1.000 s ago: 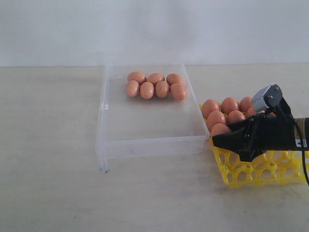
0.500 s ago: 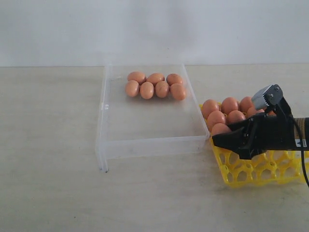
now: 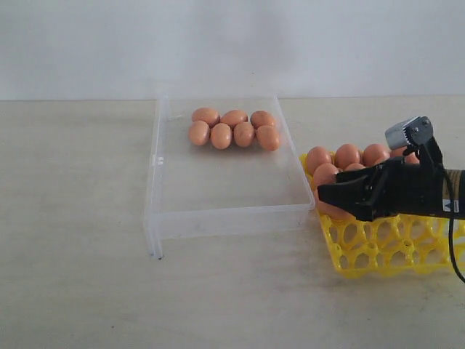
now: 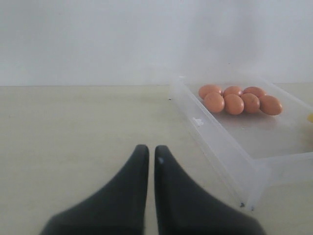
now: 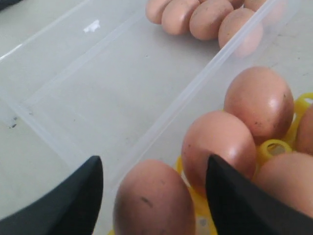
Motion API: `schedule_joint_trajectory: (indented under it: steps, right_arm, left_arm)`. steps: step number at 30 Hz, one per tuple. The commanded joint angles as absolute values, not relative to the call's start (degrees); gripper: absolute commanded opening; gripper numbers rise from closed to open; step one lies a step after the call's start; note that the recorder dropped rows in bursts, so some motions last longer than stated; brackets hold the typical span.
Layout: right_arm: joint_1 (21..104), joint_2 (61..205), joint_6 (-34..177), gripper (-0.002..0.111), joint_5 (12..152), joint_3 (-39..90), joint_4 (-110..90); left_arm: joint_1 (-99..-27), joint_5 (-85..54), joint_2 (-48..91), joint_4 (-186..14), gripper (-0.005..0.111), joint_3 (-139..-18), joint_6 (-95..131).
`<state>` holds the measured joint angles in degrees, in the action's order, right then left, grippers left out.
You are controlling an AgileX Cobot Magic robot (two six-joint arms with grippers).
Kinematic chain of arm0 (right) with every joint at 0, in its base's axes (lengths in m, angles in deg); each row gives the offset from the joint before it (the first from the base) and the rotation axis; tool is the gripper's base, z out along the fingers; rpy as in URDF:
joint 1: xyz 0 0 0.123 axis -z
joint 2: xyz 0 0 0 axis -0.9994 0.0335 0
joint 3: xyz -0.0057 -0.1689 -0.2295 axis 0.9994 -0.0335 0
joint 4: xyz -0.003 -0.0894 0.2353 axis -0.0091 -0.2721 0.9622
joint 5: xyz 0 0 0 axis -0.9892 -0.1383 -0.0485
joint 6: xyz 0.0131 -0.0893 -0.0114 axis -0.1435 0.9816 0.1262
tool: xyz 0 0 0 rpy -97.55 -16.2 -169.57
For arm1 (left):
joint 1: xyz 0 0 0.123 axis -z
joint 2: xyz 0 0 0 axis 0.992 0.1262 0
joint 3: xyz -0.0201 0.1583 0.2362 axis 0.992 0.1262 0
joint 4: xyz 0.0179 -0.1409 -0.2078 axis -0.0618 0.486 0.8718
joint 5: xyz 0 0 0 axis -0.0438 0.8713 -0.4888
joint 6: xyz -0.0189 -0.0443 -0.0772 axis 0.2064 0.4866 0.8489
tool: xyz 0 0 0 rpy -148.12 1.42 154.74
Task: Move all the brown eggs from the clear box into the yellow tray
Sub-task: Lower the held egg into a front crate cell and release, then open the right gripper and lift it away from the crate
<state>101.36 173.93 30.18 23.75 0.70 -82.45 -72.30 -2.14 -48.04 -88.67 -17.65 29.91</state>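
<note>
Several brown eggs lie in a cluster at the far end of the clear box. More eggs fill the far cells of the yellow tray, to the right of the box. My right gripper hovers over the middle of the tray's left edge. In the right wrist view that gripper is open and straddles one egg resting in the tray, with a gap on each side. My left gripper is shut and empty, well above the table beside the box.
The near half of the box floor is bare. The tray's front rows show only yellow lattice. A pale wall runs behind the table. The left arm does not show in the exterior view.
The right gripper's jaws have widened off the egg, which stays in a cell at the tray's left edge. The gripper has risen slightly. The eggs in the box have not moved.
</note>
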Motion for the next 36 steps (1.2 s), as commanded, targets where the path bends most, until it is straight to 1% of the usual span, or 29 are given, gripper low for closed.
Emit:
schedule_joint_trajectory:
  steps: [1,13,14,15,16,17,18,19,20,22,23,24,25,26,27,28,29,30,31,32,34,36]
  right_arm:
    - [101.53,171.63,30.79,0.055,23.08,0.80,-80.96]
    - [101.53,159.48,31.40,0.054,20.96,0.80,-74.38]
    - [101.53,158.24,31.40,0.052,20.15,0.80,-74.05]
    - [101.53,157.02,31.40,0.046,19.67,0.80,-74.00]
    - [101.53,155.80,31.40,0.037,19.42,0.80,-74.00]
    - [100.64,153.55,30.71,0.017,20.44,0.80,-74.00]
    - [99.96,152.43,30.48,0.005,21.21,0.80,-74.00]
    - [98.20,150.62,30.11,0.000,23.11,0.80,-73.77]
    - [96.94,149.72,30.12,0.000,24.79,0.80,-73.79]
    - [92.42,147.55,29.37,0.000,33.86,2.51,-74.81]
    - [88.17,146.55,26.82,0.000,43.45,4.37,-75.74]
    - [83.52,145.86,18.20,0.000,58.84,6.90,-77.23]
    - [80.75,145.72,13.95,0.000,69.27,8.31,-79.01]
    - [76.00,145.72,11.37,0.000,89.75,9.98,-80.81]
    - [73.82,145.57,12.99,0.000,97.58,10.34,-79.87]
    - [71.05,145.03,21.41,0.000,105.99,10.75,-72.06]
    - [70.10,144.73,30.29,0.000,107.89,10.96,-63.96]
    - [69.62,144.44,52.22,0.000,110.52,11.64,-43.07]
    - [70.08,144.69,64.83,0.000,113.00,12.31,-30.41]
    - [72.13,145.81,84.29,0.000,118.65,13.89,-11.95]
    - [74.64,147.56,93.15,0.000,123.13,15.68,0.39]
    - [77.23,149.20,95.36,0.000,124.23,17.12,4.03]
  left_arm:
    - [-72.50,-2.19,-48.16,-88.53,0.004,-17.50,29.78]
    - [-72.50,-2.19,-48.16,-88.53,0.004,-17.50,29.78]
    - [-72.50,-2.19,-48.16,-88.53,0.004,-17.50,29.78]
    - [-72.50,-2.19,-48.16,-88.53,0.004,-17.50,29.78]
    - [-72.50,-2.19,-48.16,-88.53,0.004,-17.50,29.78]
    - [-72.50,-2.09,-48.16,-88.53,0.004,-17.50,29.78]
    - [-72.50,-2.09,-48.16,-88.53,0.004,-17.50,29.78]
    - [-72.50,-2.09,-48.16,-88.53,0.004,-17.50,29.78]
    - [-72.50,-2.09,-48.16,-88.53,0.004,-17.50,29.78]
    - [-72.50,-2.09,-48.16,-88.53,0.004,-17.50,29.78]
    - [-72.50,-2.09,-48.16,-88.53,0.004,-17.50,29.78]
    - [-72.50,-2.09,-48.16,-88.53,0.004,-17.50,29.78]
    - [-72.50,-2.09,-48.16,-88.53,0.004,-17.50,29.78]
    - [-72.50,-2.20,-48.16,-88.53,0.004,-17.50,29.78]
    - [-72.50,-2.20,-48.16,-88.53,0.004,-17.50,29.78]
    - [-72.50,-2.20,-48.16,-88.53,0.004,-17.50,29.78]
    - [-72.50,-2.20,-48.16,-88.53,0.004,-17.50,29.78]
    - [-72.50,-2.20,-48.16,-88.53,0.004,-17.50,29.78]
    - [-72.50,-2.20,-48.16,-88.53,0.004,-17.50,29.78]
    - [-72.50,-2.20,-48.16,-88.53,0.004,-17.50,29.78]
    - [-72.50,-2.20,-48.16,-88.53,0.004,-17.50,29.78]
    - [-72.50,-2.20,-48.16,-88.53,0.004,-17.50,29.78]
